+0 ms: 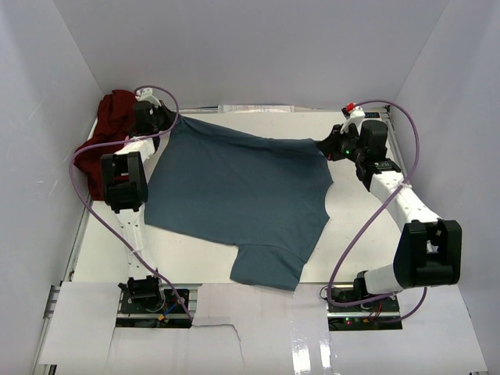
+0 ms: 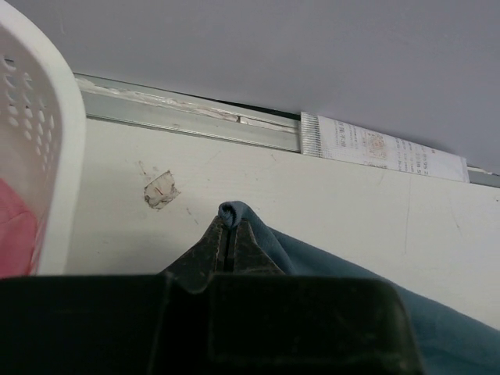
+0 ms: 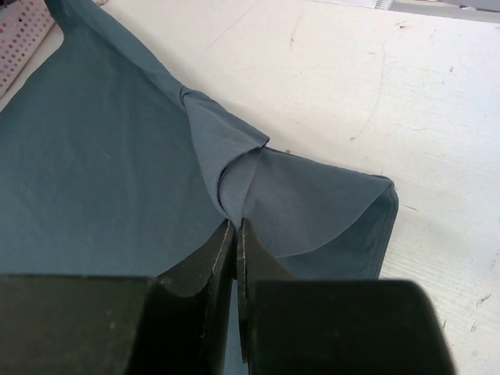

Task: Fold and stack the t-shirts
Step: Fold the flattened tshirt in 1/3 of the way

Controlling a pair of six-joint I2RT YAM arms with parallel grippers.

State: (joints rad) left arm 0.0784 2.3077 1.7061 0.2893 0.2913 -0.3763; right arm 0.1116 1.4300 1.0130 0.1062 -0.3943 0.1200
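We find the left end effector [image 2: 229,237] and right end effector [image 3: 237,228] each clenched on a far corner of the teal shirt [image 1: 234,195], stretched crosswise between them.

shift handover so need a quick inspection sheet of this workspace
surface: pale table, scuffed
job's things: teal t-shirt spread out, far edge held at both corners; maroon t-shirt heaped far left; pink t-shirt in white basket
clutter: tape scrap; printed label strip at far edge
grippers: left gripper shut on teal t-shirt corner; right gripper shut on the other corner
cables: purple cables loop off both arms
surroundings: plain grey walls on three sides
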